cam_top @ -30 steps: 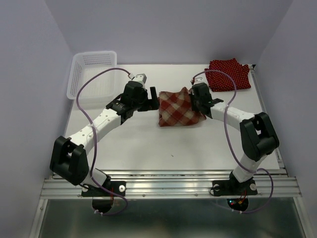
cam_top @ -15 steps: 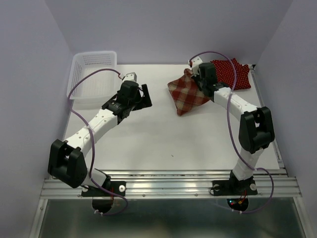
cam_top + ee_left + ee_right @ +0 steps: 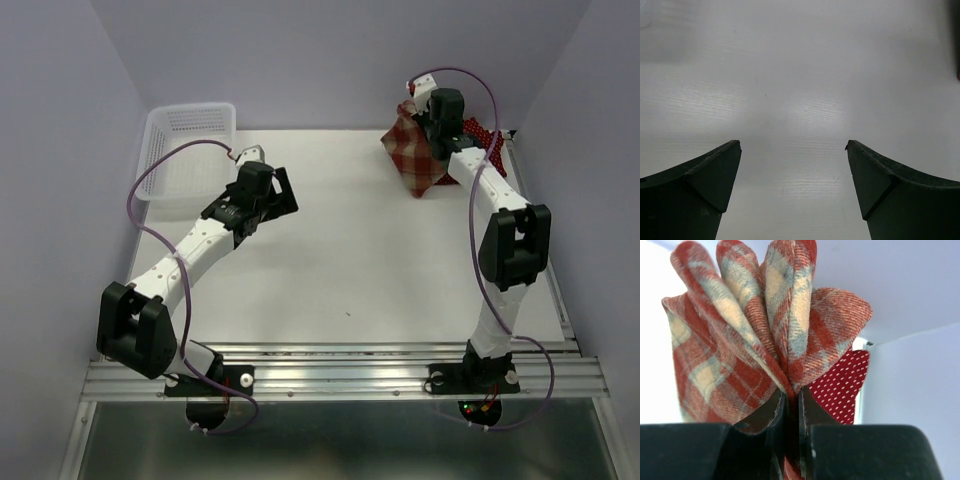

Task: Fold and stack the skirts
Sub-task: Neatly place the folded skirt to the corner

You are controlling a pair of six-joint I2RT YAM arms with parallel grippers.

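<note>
The plaid skirt (image 3: 413,162), a soft woven check of red and cream, hangs bunched at the upper right of the overhead frame, above the smooth white table (image 3: 330,260). The right gripper (image 3: 791,401) is clamped on it, dark fingers pressed together on the cloth, whose folds fan out in rounded loops above them. Just behind shows a dark red polka-dot skirt (image 3: 842,385), largely hidden by the right arm from above. The left gripper (image 3: 792,146), left of centre, hovers over bare table, fingers spread and holding nothing. A white plastic lattice basket (image 3: 170,150) sits upper left.
</note>
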